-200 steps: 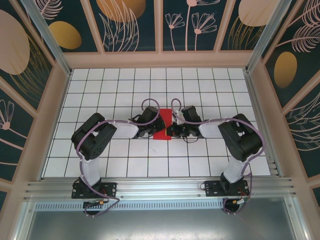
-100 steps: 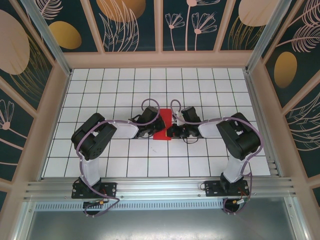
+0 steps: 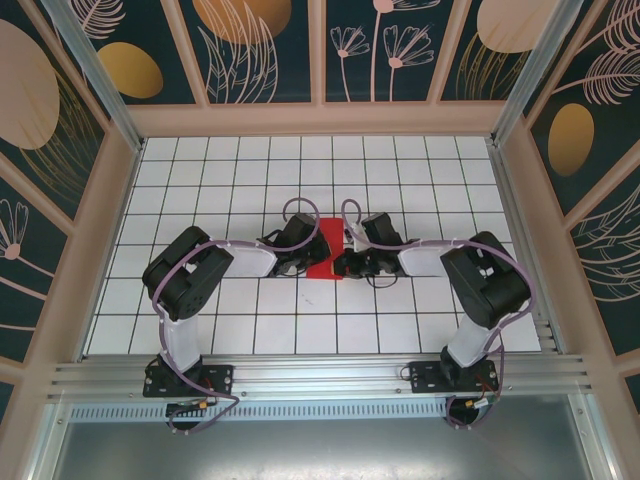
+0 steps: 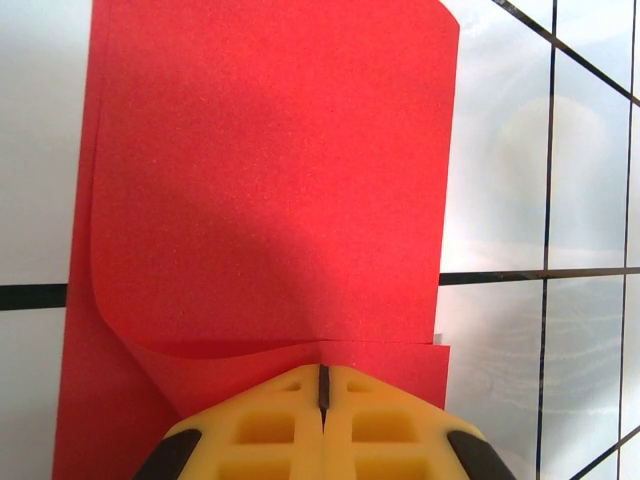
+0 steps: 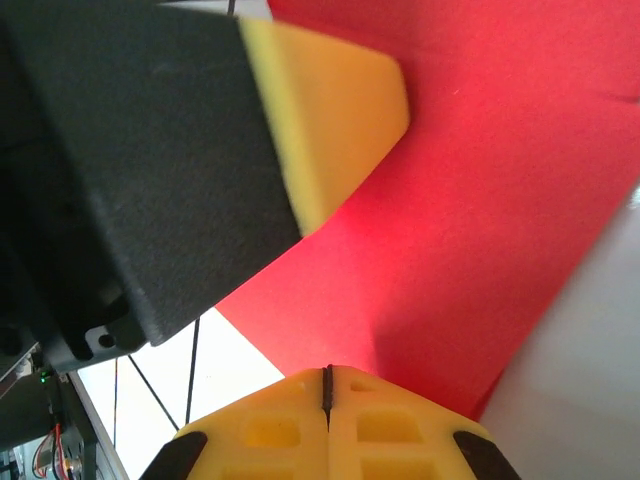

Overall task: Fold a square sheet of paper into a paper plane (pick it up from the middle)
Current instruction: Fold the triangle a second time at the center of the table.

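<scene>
Plainly, the square sheet of paper (image 3: 322,268) is bright red and already doubled over on itself. It lies near the middle of the white tiled table (image 3: 250,170), between the two grippers and half hidden by them in the top view. In the left wrist view the paper (image 4: 270,180) shows two layers. The upper flap is smooth and matte, and its near edge lifts in a soft curve instead of lying pressed flat. The lower layer peeks out along the left side and as a narrow strip at the near edge. No sharp crease can be made out there. The left gripper (image 4: 323,385) has its yellow fingers pressed together with only a thin seam between them, and the tips sit at that near strip. Whether any paper is nipped in the seam cannot be told. In the right wrist view the paper (image 5: 500,180) fills the upper right, and its edge runs diagonally over the white surface. The right gripper (image 5: 327,385) is likewise closed tight, tips at the paper's edge. A yellow pad (image 5: 330,120) of the left gripper hangs over the red surface. From above, the left gripper (image 3: 305,258) and right gripper (image 3: 347,263) face each other across the sheet.
</scene>
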Motion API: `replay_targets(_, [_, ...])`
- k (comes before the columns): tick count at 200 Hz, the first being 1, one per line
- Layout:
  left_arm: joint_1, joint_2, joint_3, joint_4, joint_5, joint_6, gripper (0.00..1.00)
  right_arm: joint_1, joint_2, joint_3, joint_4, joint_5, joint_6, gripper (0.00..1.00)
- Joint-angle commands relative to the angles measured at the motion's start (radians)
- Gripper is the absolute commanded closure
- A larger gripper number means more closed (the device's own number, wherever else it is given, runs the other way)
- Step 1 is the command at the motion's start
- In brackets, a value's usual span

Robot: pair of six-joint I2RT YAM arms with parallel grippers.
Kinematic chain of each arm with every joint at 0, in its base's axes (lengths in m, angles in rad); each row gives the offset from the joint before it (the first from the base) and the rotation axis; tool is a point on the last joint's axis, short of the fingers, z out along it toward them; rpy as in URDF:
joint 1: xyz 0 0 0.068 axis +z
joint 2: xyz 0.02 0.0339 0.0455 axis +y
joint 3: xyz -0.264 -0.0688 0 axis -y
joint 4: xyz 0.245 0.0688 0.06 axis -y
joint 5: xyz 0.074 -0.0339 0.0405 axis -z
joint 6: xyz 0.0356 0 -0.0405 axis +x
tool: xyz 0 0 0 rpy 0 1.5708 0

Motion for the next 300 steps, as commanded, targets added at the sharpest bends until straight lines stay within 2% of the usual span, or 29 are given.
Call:
replay_targets(1, [0.005, 0.007, -0.027, -0.077, -0.022, 0.006, 0.93, 0.015, 0.009, -0.011, -0.050, 0.005, -0.018, 0.97])
replay_targets(29, [0.005, 0.002, -0.032, -0.079, -0.023, 0.008, 0.93, 0.013, 0.050, -0.030, -0.066, 0.054, -0.028, 0.97])
replay_targets(70, [0.005, 0.000, -0.037, -0.077, -0.023, 0.008, 0.93, 0.002, 0.074, -0.045, -0.075, 0.036, -0.018, 0.97])
replay_targets(121, [0.006, -0.008, -0.037, -0.079, -0.023, 0.010, 0.93, -0.015, -0.096, 0.020, -0.122, -0.007, 0.000, 0.97])
replay_targets(140, [0.004, -0.006, -0.035, -0.079, -0.022, 0.012, 0.93, -0.015, -0.109, 0.044, -0.106, -0.021, 0.013, 0.97])
replay_targets(185, [0.006, -0.005, -0.032, -0.077, -0.020, 0.012, 0.93, -0.014, 0.002, 0.073, -0.057, -0.017, 0.037, 0.96])
replay_targets(238, [0.005, -0.013, -0.025, -0.078, -0.020, 0.028, 0.92, -0.018, 0.110, 0.040, -0.098, 0.079, 0.025, 0.99])
replay_targets(300, [0.005, -0.109, -0.010, -0.034, 0.032, 0.050, 0.79, -0.020, 0.125, 0.013, -0.089, 0.083, 0.055, 1.00])
